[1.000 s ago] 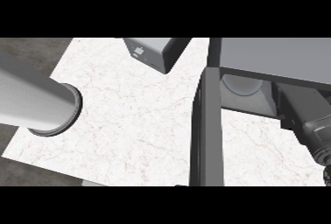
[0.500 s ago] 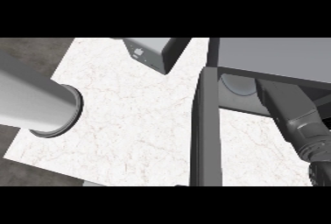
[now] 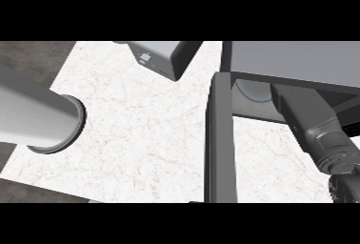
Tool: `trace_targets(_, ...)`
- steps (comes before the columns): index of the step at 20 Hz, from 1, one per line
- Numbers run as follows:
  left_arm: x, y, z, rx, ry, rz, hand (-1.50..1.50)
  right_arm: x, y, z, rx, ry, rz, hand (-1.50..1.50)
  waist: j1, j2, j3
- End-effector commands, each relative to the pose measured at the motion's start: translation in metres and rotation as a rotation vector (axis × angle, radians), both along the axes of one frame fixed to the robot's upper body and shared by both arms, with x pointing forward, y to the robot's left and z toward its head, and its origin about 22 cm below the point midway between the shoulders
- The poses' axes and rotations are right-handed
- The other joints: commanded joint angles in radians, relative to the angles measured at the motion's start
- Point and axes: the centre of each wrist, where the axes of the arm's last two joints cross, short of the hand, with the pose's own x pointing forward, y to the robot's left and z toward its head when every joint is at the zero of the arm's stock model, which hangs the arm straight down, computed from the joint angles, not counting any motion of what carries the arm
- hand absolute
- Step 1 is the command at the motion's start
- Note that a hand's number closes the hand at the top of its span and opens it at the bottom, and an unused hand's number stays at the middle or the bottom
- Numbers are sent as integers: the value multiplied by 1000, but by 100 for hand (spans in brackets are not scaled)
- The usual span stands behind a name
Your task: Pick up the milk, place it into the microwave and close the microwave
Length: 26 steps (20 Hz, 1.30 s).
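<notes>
A joint of the right arm, dark and ridged, was at the lower right of the microwave [image 3: 295,59]; the hand was out of sight inside the microwave, and no milk carton showed. The arm's dark upper part ran off the view's lower right corner. Whether the hand held the carton could not be told from this angle.

The right forearm was long and flat-faced, dark grey in the shade. It slanted up and to the left from the joint, and its far end reached into the microwave's open cavity. Just left of the forearm's far end, inside the cavity, lay the pale grey, round turntable [image 3: 252,90], partly hidden by the front frame.

The microwave was a plain grey box with a smooth, matte top. The microwave door [image 3: 219,143] stood open and was seen edge-on as a tall dark grey slab at the cavity's left side.

Left of the microwave stretched the white counter [image 3: 141,124], marble-like with fine veins. A pale grey box [image 3: 165,57] bearing a small white mark stood up and to the left of the microwave.

Well left of the microwave lay a smooth light grey cylinder ending in a dark ring. No left hand showed.
</notes>
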Motion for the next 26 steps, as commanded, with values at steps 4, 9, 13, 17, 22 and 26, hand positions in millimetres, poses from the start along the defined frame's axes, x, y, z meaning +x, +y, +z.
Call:
trace_targets(4, -5, -10, -17, -15, 53, -21, -150, 13, 21, 30, 7, -28, 4, -150, -23, -48, -41)
trace_targets(9, -7, -17, -26, -11, 63, -22, -150, 4, 5, 10, -10, 12, 56, -150, -59, -55, -40)
trace_targets(13, 3, -37, -37, -43, 46, -101, -150, 1, -3, 3, 46, 37, 112, -150, -96, -59, -40)
trace_targets(17, -1, -38, -46, -22, 60, -177, -150, -2, 2, -6, 203, 49, 248, -150, -110, -71, -40)
trace_targets(22, 8, -53, -59, 9, 113, -311, -150, -19, 8, -42, 353, 79, 359, -150, -144, -81, -41)
trace_targets(26, 27, -75, -62, 51, 115, -314, -150, -34, 10, -68, 463, 117, 447, -150, -170, -91, -41)
